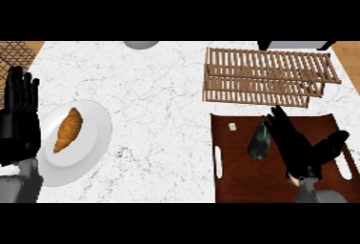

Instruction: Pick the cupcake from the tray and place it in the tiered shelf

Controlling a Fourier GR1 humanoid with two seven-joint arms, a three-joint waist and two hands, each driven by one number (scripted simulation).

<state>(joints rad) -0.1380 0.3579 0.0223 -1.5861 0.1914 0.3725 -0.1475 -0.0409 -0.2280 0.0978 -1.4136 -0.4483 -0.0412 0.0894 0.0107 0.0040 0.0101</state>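
Head view: right hand (299,145), fingers straight, is hovering over the tray (239,190) (cupcake not discernible), grasp pending; left hand (17,114) is resting open.

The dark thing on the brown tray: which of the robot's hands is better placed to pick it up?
The right hand. It is open over the brown tray, right beside the dark thing. The left hand rests at the far left edge, beyond the croissant plate.

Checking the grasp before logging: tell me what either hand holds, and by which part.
Nothing is held. The right hand lies open over the tray beside a dark object; the left hand rests open.
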